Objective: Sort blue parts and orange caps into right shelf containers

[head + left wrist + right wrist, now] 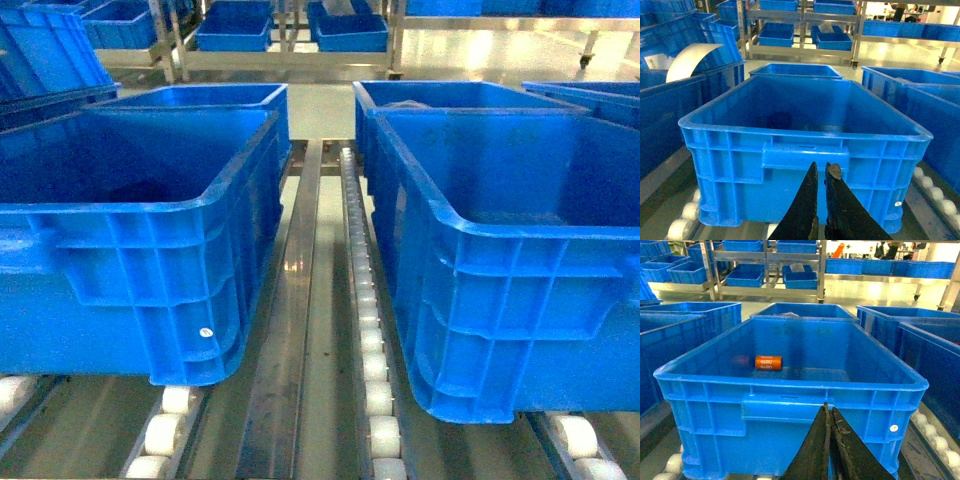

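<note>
Two large blue containers stand side by side on a roller shelf, the left one point(140, 290) and the right one point(500, 300). Neither gripper shows in the head view. In the right wrist view an orange cap lies on the floor of the container point(790, 390) just ahead. My right gripper point(829, 409) is shut and empty, low in front of that container's near wall. My left gripper point(821, 169) faces the near wall of another container point(805, 150), its black fingers together with only a sliver between them and nothing held. A dark blue part lies in the left container.
White rollers point(378, 390) and a metal rail point(295, 330) run between the two containers. More blue bins point(235, 30) sit behind and on metal racks across the aisle. A curved white sheet point(690, 57) sticks out of a bin at the left.
</note>
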You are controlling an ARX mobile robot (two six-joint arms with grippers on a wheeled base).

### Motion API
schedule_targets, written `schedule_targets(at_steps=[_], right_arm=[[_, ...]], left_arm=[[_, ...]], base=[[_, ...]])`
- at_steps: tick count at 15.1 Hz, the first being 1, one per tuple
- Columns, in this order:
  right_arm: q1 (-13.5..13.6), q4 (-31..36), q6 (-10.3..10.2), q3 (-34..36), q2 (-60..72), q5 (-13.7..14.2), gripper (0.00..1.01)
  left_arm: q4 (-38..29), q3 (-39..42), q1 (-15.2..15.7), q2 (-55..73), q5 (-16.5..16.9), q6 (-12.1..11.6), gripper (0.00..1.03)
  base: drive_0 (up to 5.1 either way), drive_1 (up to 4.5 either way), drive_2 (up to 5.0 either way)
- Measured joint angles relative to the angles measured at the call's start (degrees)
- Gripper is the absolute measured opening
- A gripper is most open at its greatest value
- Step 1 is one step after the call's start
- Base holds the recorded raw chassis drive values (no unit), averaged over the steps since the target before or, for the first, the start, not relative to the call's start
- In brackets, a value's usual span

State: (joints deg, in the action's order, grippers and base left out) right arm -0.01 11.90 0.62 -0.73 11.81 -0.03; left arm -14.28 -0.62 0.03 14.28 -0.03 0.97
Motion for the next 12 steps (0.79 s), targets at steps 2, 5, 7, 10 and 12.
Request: schedule_targets(at_steps=[2, 5, 7, 10, 12], right_arm=[[0.00, -2.01, 0.00, 0.00, -1.99, 0.00, 0.02], [0.00, -11.74, -0.02, -0.13, -11.54, 0.04, 0.02], [0.00, -11.85, -0.09, 0.00, -11.54, 0.02, 0.02], [0.00, -12.11, -0.15, 0.00, -11.54, 0.04, 0.02], [0.00, -12.13, -0.15, 0.00, -11.54, 0.04, 0.18]], left_arm=[[2.36, 0.00, 0.00, -2.49, 0.00, 0.00, 0.02], [8.66, -0.20, 0.00, -7.34, -0.09, 0.00, 0.02], [13.75, -0.28, 0.00, -13.86, -0.13, -0.07, 0.02], [14.53, -0.02, 0.00, -13.88, 0.02, -0.13, 0.02], [14.51, -0.02, 0.00, -13.88, 0.02, -0.13, 0.12]], base=[[0.0, 0.00, 0.0], [0.0, 0.00, 0.0], [0.0, 0.00, 0.0], [0.0, 0.00, 0.0], [0.0, 0.00, 0.0]])
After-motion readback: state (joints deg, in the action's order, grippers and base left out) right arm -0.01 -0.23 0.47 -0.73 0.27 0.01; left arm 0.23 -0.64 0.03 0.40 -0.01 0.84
